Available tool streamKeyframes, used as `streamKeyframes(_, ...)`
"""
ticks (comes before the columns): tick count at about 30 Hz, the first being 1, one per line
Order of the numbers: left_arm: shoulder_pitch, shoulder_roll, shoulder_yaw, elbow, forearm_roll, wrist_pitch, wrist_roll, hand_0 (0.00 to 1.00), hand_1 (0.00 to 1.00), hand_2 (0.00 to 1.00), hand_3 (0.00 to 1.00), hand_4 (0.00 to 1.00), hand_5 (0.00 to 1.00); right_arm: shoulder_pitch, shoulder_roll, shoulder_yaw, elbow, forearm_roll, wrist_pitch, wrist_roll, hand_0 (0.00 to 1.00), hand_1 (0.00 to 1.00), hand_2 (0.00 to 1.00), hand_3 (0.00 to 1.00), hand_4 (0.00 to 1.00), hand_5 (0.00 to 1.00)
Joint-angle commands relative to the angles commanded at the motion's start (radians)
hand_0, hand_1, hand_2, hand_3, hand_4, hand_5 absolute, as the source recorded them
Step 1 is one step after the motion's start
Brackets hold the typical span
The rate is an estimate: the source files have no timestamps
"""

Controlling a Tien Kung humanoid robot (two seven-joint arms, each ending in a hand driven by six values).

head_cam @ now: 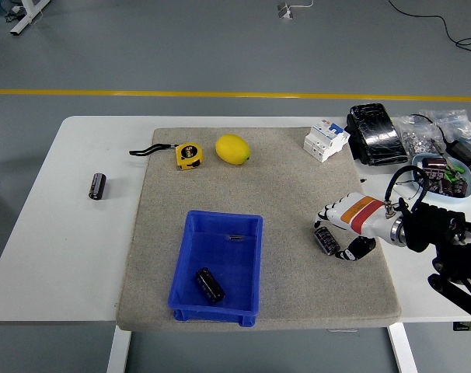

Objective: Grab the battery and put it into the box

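A black battery (326, 239) lies on the mat; another (209, 284) lies inside the blue box (185, 273).

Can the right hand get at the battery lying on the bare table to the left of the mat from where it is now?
Probably not easily: the right hand sits at the mat's right side by another battery, and the far-left battery lies across the whole mat, past the blue box.
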Motion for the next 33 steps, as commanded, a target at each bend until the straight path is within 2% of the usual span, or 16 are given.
streamKeyframes(19,0.006,-0.001,-0.009,0.000,0.015,-0.002,0.005,0.678,0.635,0.671,0.644,0.658,0.683,-0.010,0.003,-0.002,-0.002,0.012,-0.006,0.001,0.520,0.598,0.731,0.604,0.764,0.165)
streamKeyframes(33,0.017,-0.004,-0.044,0.005,0.047,0.000,0.017,0.678,0.634,0.672,0.644,0.658,0.684,-0.008,-0.005,0.012,0.056,0.012,0.007,-0.009,0.515,0.593,0.727,0.599,0.751,0.162)
